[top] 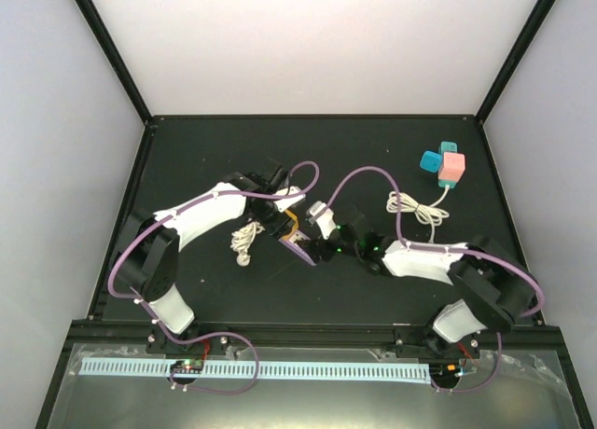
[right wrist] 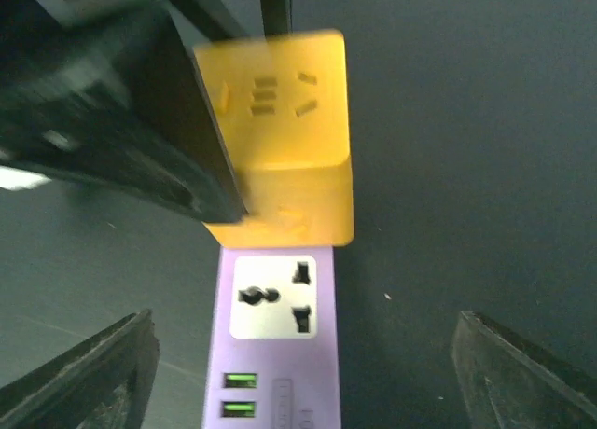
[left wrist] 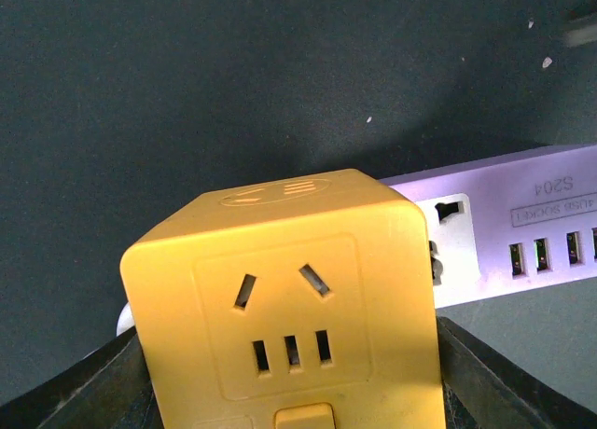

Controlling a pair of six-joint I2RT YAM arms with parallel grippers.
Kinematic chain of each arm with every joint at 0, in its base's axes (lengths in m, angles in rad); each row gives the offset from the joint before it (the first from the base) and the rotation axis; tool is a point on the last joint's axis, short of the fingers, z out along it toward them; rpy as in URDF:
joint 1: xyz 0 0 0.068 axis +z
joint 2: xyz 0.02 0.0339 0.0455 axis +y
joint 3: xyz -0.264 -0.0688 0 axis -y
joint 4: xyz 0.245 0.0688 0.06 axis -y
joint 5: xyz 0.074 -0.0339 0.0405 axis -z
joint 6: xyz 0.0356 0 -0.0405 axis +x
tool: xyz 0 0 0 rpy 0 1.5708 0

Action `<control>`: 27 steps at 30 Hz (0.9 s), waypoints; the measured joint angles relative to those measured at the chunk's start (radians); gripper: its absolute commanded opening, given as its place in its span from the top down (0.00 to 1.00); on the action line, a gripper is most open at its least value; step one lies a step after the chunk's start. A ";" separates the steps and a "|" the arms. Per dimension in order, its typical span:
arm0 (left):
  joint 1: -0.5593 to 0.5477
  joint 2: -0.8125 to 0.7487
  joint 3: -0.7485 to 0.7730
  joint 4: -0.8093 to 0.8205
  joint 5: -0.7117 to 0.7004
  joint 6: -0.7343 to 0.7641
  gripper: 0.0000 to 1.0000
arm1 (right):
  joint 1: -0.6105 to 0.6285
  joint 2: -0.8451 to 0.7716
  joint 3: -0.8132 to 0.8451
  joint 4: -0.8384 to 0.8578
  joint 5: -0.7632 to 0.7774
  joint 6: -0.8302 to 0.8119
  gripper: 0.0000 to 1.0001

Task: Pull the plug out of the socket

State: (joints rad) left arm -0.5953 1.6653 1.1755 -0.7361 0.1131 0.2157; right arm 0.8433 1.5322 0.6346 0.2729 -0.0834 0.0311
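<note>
Dark matte surface (top: 233, 149) lies under both arms. We see our left pincer (left wrist: 294, 392) clamped on the yellow cube plug (left wrist: 280, 280), a finger on each side. That plug sits on the end of the purple socket strip (right wrist: 275, 336). Our right pincer (right wrist: 312, 373) stands spread astride the strip, touching neither side.

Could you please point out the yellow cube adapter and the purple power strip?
yellow cube adapter (left wrist: 284, 298): left wrist view, middle of its front socket face.
purple power strip (right wrist: 298, 382): right wrist view, bare purple top face.
</note>
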 measured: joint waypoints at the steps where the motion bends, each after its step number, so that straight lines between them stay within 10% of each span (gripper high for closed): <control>1: 0.000 0.000 0.000 0.000 0.000 0.000 0.52 | -0.008 -0.022 -0.010 0.010 -0.019 0.006 0.21; 8: 0.000 0.001 0.000 0.000 0.000 0.000 0.55 | -0.041 -0.049 -0.039 0.068 -0.137 0.060 0.60; 27: 0.000 0.005 0.001 0.000 0.002 0.000 0.68 | -0.041 0.157 0.064 0.067 -0.166 0.136 0.75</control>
State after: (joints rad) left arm -0.5953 1.6699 1.1763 -0.7357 0.1150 0.2157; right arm 0.8024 1.6894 0.6991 0.3401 -0.2493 0.1669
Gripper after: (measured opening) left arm 0.689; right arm 0.277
